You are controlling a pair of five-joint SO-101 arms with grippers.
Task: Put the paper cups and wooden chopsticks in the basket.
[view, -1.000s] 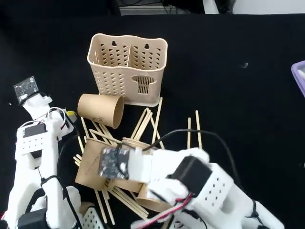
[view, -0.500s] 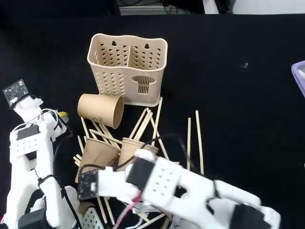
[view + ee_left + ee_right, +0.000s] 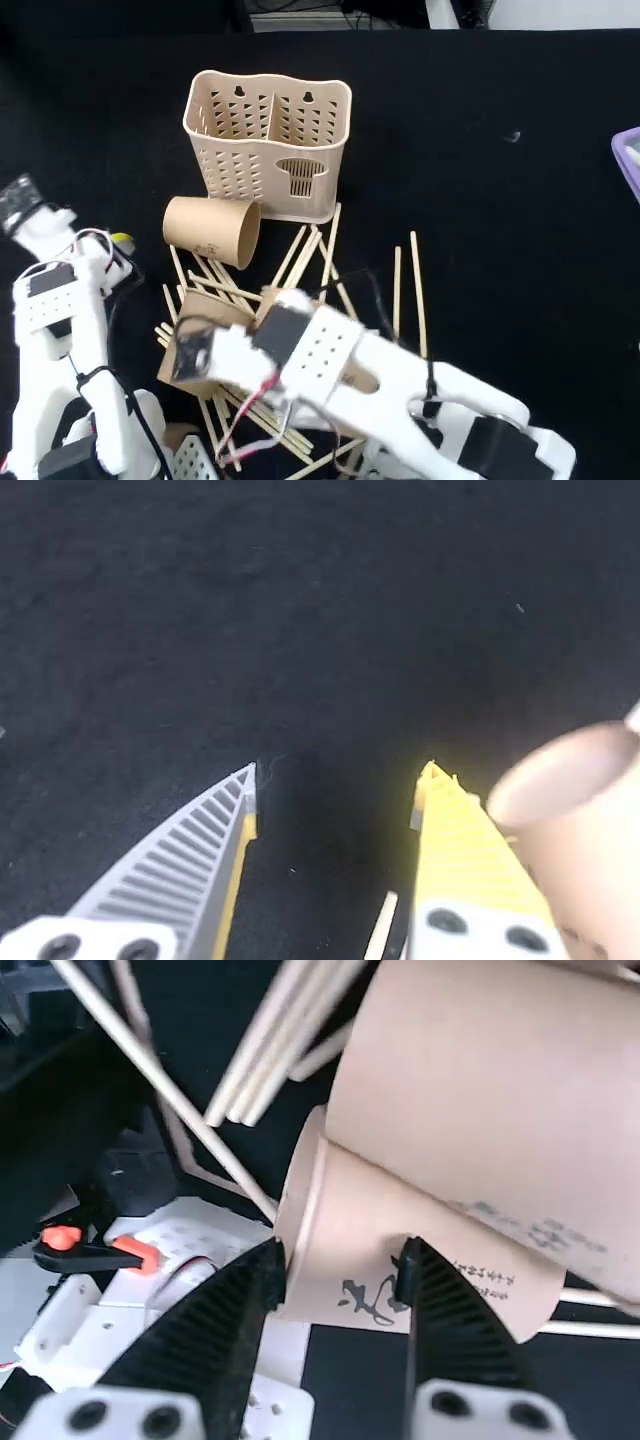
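Under right arm (image 3: 345, 365), paper cups (image 3: 215, 312) half-covered.

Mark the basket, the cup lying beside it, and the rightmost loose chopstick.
basket (image 3: 262, 170), high view, its perforated front wall.
paper cup (image 3: 208, 230), high view, middle of its side.
chopstick (image 3: 417, 290), high view, halfway along its length.

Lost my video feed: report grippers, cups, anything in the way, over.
Left gripper open over the table. Right gripper open, straddling a paper cup. Chopsticks lie crossed against that cup. Basket looks empty.
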